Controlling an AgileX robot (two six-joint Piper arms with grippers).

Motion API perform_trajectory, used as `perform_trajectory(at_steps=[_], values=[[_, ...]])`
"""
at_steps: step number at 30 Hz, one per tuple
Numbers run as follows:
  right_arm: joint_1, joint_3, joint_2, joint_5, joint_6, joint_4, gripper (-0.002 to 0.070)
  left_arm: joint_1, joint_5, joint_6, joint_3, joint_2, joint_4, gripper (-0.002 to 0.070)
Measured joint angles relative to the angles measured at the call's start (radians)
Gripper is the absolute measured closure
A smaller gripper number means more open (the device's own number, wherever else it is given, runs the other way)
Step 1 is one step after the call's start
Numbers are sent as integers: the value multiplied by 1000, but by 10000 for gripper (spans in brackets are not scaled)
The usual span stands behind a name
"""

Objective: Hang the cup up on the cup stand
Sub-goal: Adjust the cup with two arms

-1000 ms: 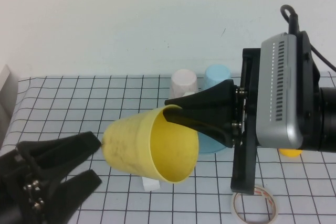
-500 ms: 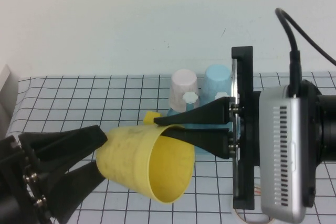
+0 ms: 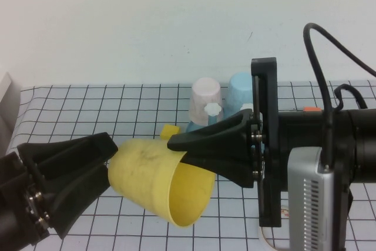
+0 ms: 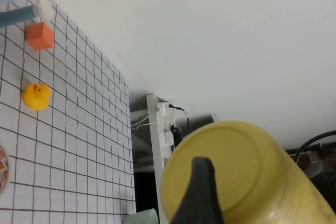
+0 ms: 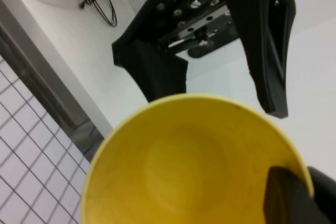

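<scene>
Plain white wall behind, gridded white table below.

High view: yellow cup held in the air, on its side, mouth toward the camera and lower right. Right gripper comes in from the right, fingers pinched on the cup's rim (one outside the wall, one inside). Left gripper comes from lower left, jaws spread wide around the cup's closed base end, upper finger against the wall; firm contact by the lower one can't be told. Behind, near the table's far edge: pink cup and light blue cup upside down on the cup stand, two white flower knobs showing in front of them. Small yellow block on the table just left of the stand. Tape roll, mostly hidden, at bottom right.

Left wrist view: cup base fills the lower frame, one black finger across it. Farther off: orange block, rubber duck.

Right wrist view: looks straight into the cup's mouth; right finger on the rim, left gripper's fingers spread beyond the cup.
</scene>
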Motion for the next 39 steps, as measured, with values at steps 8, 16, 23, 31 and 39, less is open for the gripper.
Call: perform_trajectory(at_steps=[8,16,23,31,39], values=[[0,-17,0,0,-108,-4,659,0,3,-63,0,0,0,152],[21,-125,63,3,-117,-15,659,0,-51,-129,-2,2,-9,151],[111,-197,143,-74,-125,-16,659,2,-128,-175,-2,2,-14,142],[174,-258,203,-127,-132,-10,656,5,-205,-185,-2,2,-16,134],[189,-259,208,-147,-134,2,655,9,-210,-204,0,2,-16,134]])
